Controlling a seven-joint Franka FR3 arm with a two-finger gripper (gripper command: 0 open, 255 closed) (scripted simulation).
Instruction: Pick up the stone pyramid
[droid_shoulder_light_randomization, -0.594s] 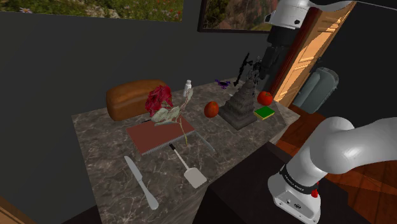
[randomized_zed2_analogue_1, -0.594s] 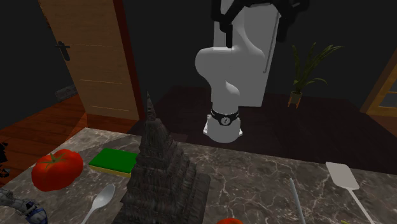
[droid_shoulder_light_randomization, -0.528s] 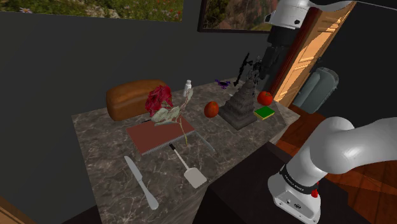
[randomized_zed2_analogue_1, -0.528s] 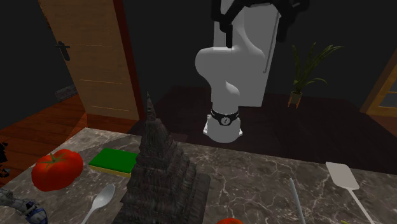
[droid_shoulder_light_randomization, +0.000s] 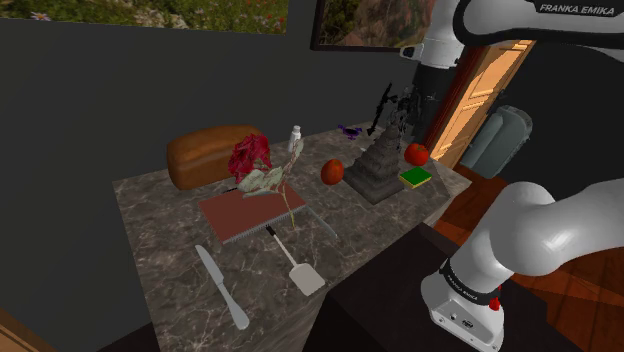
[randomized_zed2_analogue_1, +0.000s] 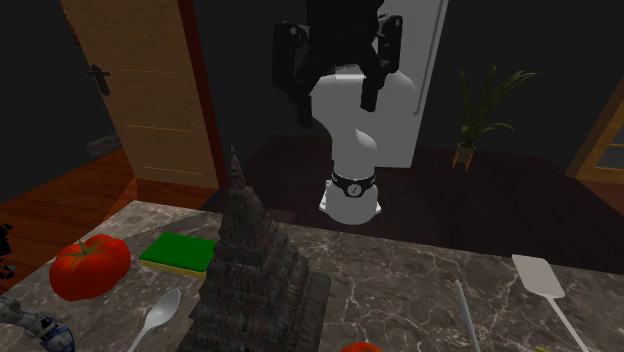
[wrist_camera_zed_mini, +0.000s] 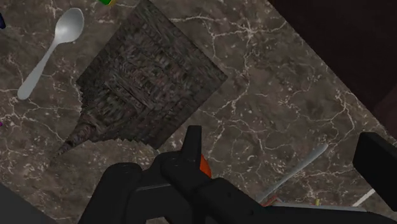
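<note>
Pyramid (wrist_camera_zed_mini: 146, 76) — spoon (wrist_camera_zed_mini: 49, 55) just beside

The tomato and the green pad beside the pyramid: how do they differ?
The tomato is red, round and bulging; the green pad is flat and rectangular, with a yellow lower layer. The tomato stands taller than the pad. Both rest on the marble counter next to the pyramid.

The dark marble counter (droid_shoulder_light_randomization: 160, 230) I work over bears a bread loaf (droid_shoulder_light_randomization: 205, 155), a red book (droid_shoulder_light_randomization: 250, 208), a knife (droid_shoulder_light_randomization: 222, 287), a spatula (droid_shoulder_light_randomization: 297, 265), an orange fruit (droid_shoulder_light_randomization: 332, 172), the stone pyramid (droid_shoulder_light_randomization: 377, 165), a tomato (droid_shoulder_light_randomization: 416, 154), a green sponge (droid_shoulder_light_randomization: 416, 178) and a spoon (wrist_camera_zed_mini: 51, 54).
</note>
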